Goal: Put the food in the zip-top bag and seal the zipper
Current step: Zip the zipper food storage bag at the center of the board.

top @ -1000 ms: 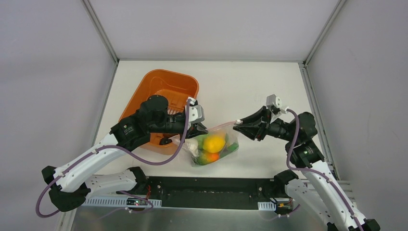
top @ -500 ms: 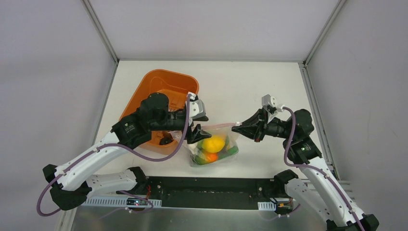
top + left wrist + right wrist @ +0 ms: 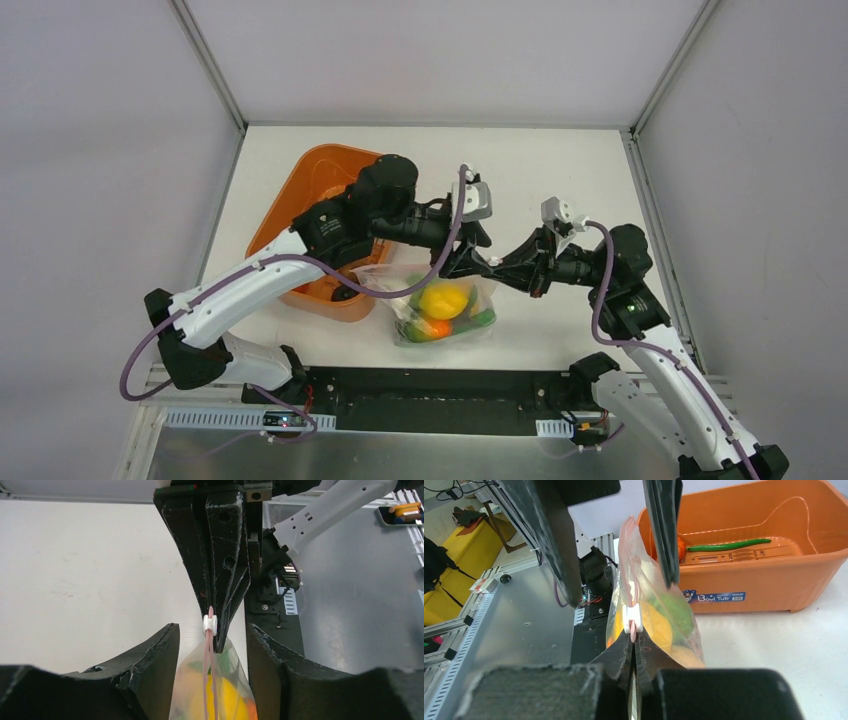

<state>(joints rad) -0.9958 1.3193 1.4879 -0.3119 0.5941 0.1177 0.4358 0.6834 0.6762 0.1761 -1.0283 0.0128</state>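
The zip-top bag (image 3: 452, 322) lies near the table's front, with yellow, orange and green food (image 3: 445, 298) inside. Its pink zipper (image 3: 207, 680) runs along the raised top edge to a white slider (image 3: 210, 624). My right gripper (image 3: 497, 263) is shut on the zipper's end just behind the slider (image 3: 633, 625). My left gripper (image 3: 211, 635) stands open astride the bag's top, one finger (image 3: 554, 540) on each side, touching nothing, its tips close to the right gripper. A long green pod (image 3: 729, 545) lies in the orange basket.
The orange basket (image 3: 320, 190) stands left of the bag, under the left arm. A black and metal ledge (image 3: 430, 400) runs along the table's near edge just in front of the bag. White walls enclose the table at the back and sides.
My left gripper opened, left the bag's left end and swung right to straddle the zipper beside the right gripper. My right gripper shut on the zipper's end.
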